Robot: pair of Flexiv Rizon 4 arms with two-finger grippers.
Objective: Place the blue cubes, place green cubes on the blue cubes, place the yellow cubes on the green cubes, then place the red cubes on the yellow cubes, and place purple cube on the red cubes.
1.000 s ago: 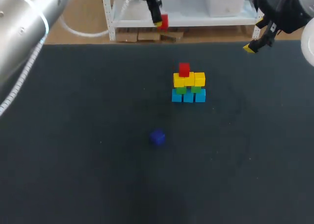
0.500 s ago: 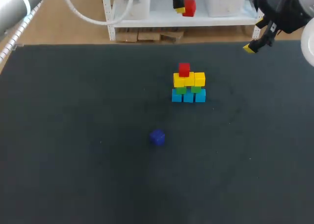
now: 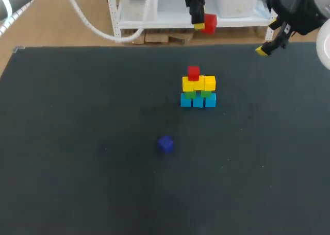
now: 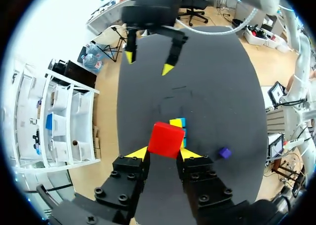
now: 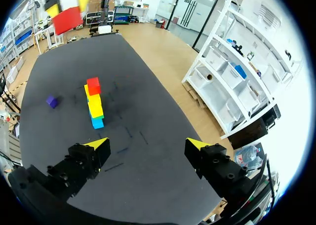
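The left end effector, clamped on a red cube above and beyond the stack, risks knocking the stack's seated red cube off if lowered off-centre.

stack: I see blue cubes in a bottom row on the bench, green cubes on them, yellow cubes across those, one red cube upright on top, left of middle | second red cube: tilted, clamped in left claw, up off the bench | purple cube: alone on bench, well apart from stack, nearer side
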